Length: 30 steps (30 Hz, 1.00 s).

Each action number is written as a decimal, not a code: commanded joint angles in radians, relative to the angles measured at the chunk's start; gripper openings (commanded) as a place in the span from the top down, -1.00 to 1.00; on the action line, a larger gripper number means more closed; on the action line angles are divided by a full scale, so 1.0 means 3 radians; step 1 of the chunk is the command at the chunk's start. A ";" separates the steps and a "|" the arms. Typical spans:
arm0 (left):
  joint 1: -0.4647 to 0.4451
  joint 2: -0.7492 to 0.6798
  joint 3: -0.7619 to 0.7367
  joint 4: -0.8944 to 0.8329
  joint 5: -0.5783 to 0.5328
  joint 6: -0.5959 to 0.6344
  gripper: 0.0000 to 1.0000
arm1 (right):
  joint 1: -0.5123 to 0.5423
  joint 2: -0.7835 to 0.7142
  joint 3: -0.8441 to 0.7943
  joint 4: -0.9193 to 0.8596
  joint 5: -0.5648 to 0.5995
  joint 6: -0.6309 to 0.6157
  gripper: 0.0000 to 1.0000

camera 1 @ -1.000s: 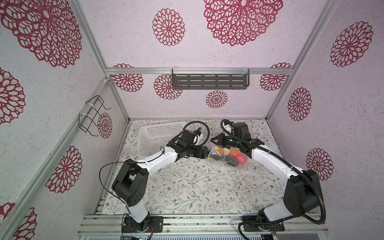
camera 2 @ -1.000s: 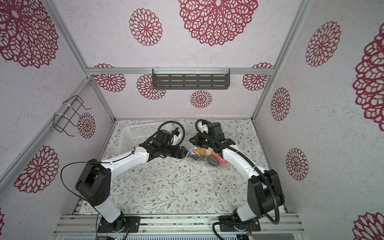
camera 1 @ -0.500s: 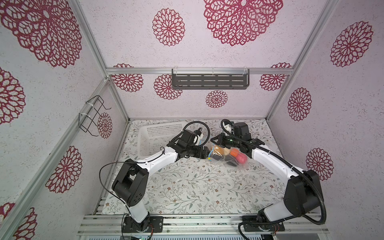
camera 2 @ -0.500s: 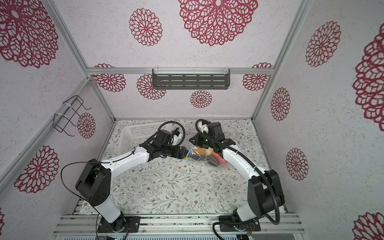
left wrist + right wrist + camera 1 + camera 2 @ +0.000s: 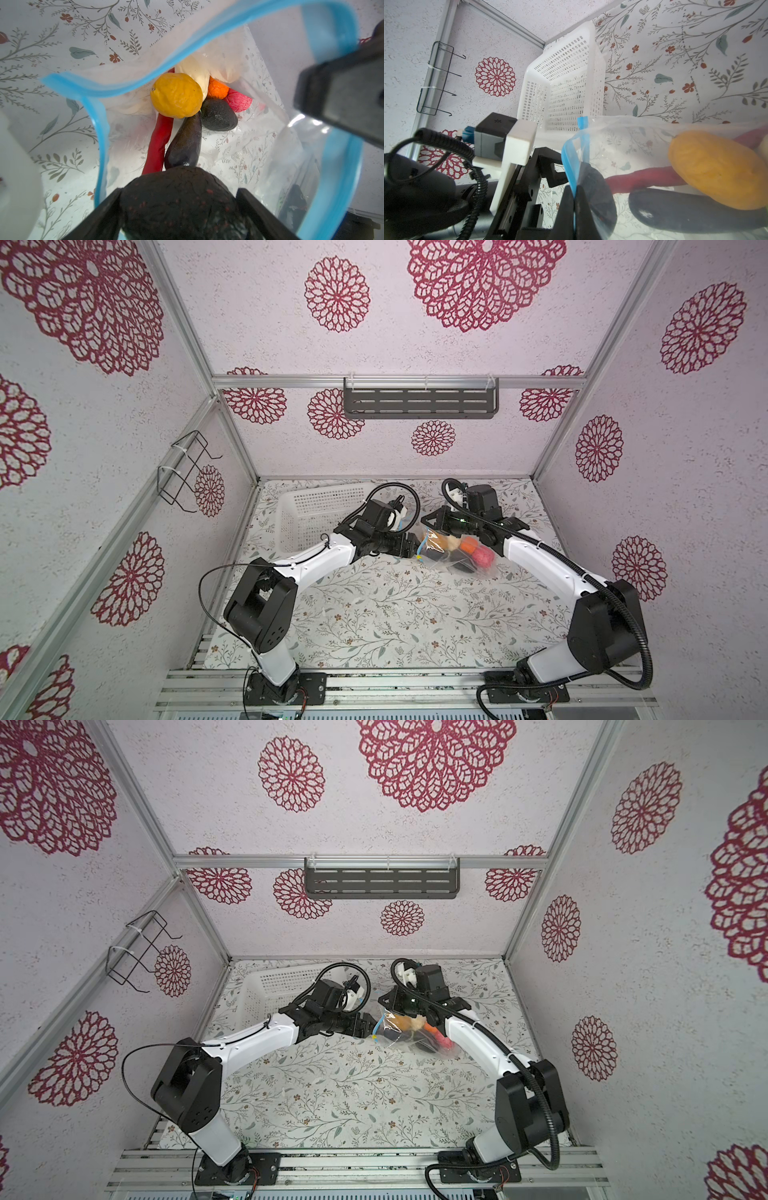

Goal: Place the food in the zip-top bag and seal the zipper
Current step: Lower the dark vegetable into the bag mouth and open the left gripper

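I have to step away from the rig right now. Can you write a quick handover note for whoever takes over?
Left gripper: closed on a black lump, at the mouth of the zip-top bag.
Right gripper: shut on the zipper strip, holding the mouth open.
Done: yellow potato, red chilli and others lie in the bag.
To do: drop the lump in, then seal the zipper.

The picture's edge cuts off the black lump (image 5: 178,209) between the left gripper's (image 5: 178,190) fingers, so grip or mere flanking cannot be told. The right arm (image 5: 469,1040) hides the bag's (image 5: 388,1028) right side.
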 commanded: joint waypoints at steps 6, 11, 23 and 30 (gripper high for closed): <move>-0.0035 -0.0101 0.0040 0.0082 -0.0044 0.0082 -0.74 | -0.0009 -0.0153 0.0047 0.0092 0.0004 0.0023 1.00; -0.0035 -0.0108 0.0030 0.0094 -0.0049 0.0086 -0.78 | -0.0013 -0.0155 0.0045 0.0090 0.0004 0.0026 1.00; -0.0035 -0.0123 0.0025 0.0097 -0.0069 0.0081 -0.83 | -0.0012 -0.0163 0.0035 0.0092 0.0009 0.0029 1.00; -0.0035 -0.0149 0.0024 0.0096 -0.0080 0.0071 -0.81 | -0.0012 -0.0168 0.0042 0.0078 0.0009 0.0014 1.00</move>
